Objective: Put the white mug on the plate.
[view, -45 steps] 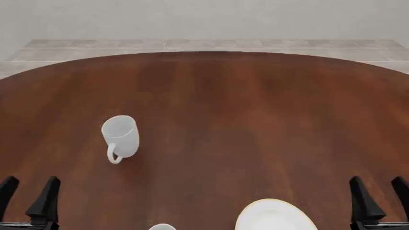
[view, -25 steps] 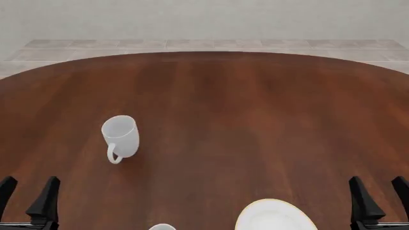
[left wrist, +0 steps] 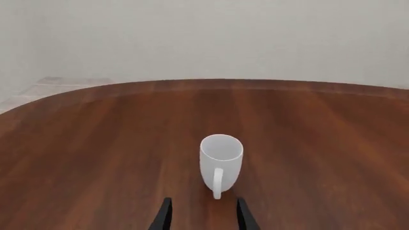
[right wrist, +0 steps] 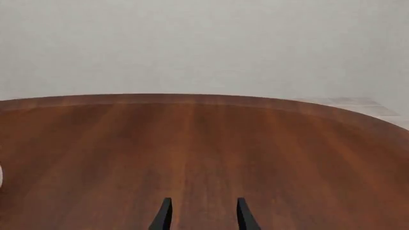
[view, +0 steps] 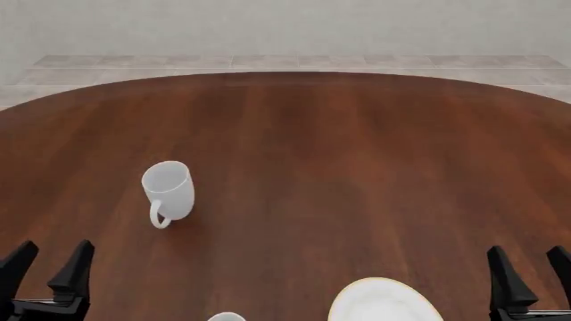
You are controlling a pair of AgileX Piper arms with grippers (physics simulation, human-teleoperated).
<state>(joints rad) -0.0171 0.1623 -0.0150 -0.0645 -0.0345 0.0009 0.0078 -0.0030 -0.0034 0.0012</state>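
The plain glossy white cylindrical mug (view: 168,189) stands upright on the dark reddish-brown wooden tabletop (view: 339,167), in its left half, with its open mouth up and its single loop handle turned toward the arms' side of the table. It looks like glazed ceramic: rigid, probably of moderate weight, smooth enough to slip under a light pinch, and liable to chip or tip if knocked. The wall near the rim, one finger inside and one outside, seems the surest hold; the handle is a narrower target, and closing across the whole body would need a wide spread.

The left gripper (view: 47,264) sits at the near left edge of the front view, apart from the mug, which lies ahead of it and a little toward the table's middle. In the left wrist view the mug (left wrist: 221,163) stands just beyond the two dark fingertips (left wrist: 164,215), handle facing them; the fingers are spread and hold nothing.

The round shallow white plate with the thin yellow-gold rim line (view: 384,302) lies at the near edge, right of centre, well apart from the mug. The right gripper (view: 528,271) waits near it, fingers likewise parted and empty.
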